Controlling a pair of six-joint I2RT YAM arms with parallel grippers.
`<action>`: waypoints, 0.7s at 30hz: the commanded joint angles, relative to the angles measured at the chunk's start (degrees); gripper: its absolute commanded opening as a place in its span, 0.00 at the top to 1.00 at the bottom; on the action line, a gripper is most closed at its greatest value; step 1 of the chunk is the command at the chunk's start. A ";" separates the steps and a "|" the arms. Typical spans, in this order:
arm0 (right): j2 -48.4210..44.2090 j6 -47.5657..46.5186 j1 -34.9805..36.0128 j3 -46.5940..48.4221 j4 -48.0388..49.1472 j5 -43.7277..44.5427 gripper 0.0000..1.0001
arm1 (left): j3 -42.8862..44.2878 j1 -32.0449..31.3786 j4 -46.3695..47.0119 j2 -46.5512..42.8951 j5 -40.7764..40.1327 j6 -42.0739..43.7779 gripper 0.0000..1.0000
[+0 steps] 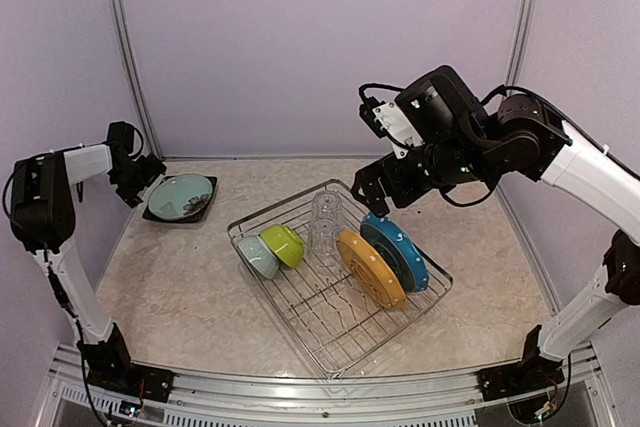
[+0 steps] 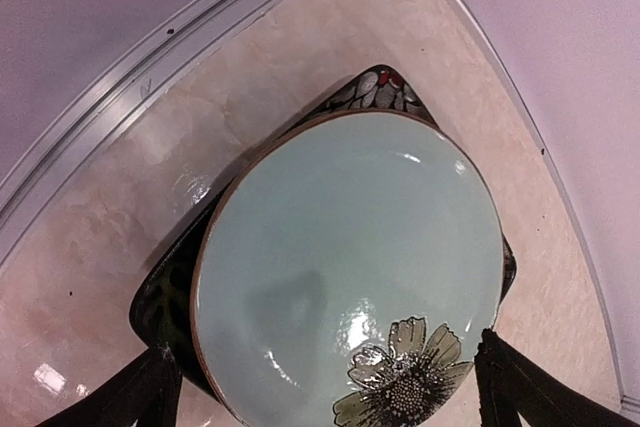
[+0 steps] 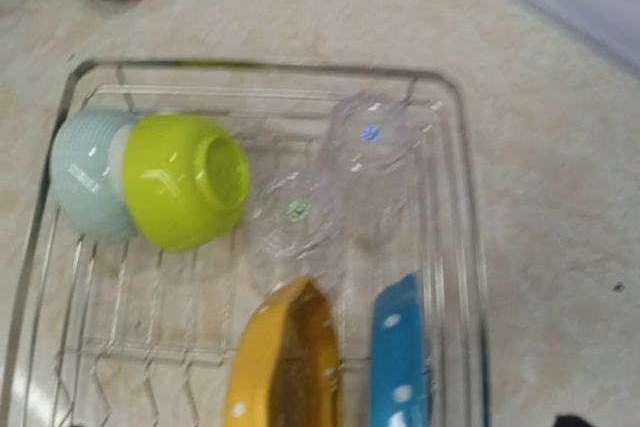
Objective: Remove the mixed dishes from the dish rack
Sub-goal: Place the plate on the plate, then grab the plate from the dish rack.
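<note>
The silver wire dish rack (image 1: 300,319) stands mid-table. It holds a pale-blue bowl (image 1: 257,256), a lime bowl (image 1: 283,244), two clear glasses (image 1: 325,217), an upright orange-dotted plate (image 1: 370,267) and a blue-dotted plate (image 1: 396,252). The right wrist view shows the rack (image 3: 455,197) with the lime bowl (image 3: 185,182), the glasses (image 3: 335,177), the orange plate (image 3: 285,362) and the blue plate (image 3: 398,357). The pale teal plate (image 2: 350,247) lies on the black square plate (image 2: 165,297) at the far left (image 1: 183,195). My left gripper (image 1: 145,185) is open, with fingers (image 2: 520,387) above the edge of the teal plate. My right gripper (image 1: 372,197) hovers open and empty above the rack's far edge.
Grey walls and metal frame posts (image 1: 122,47) close the table's back and sides. The stacked plates sit near the back left corner, close to the wall rail (image 2: 150,77). A metal rail (image 1: 320,387) runs along the near edge.
</note>
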 commanded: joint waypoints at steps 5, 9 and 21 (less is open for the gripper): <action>3.31 3.87 -0.28 3.36 -9.64 -6.85 0.02 | -3.02 -1.86 -0.88 -14.38 -5.28 6.22 0.01; 5.29 7.11 0.48 5.30 -12.98 -9.08 0.06 | -4.67 -2.91 -2.30 -18.75 -8.20 6.68 0.01; 10.20 13.80 2.90 2.53 -17.46 -9.60 0.12 | -11.14 -5.54 -2.20 -29.54 -11.17 5.15 0.01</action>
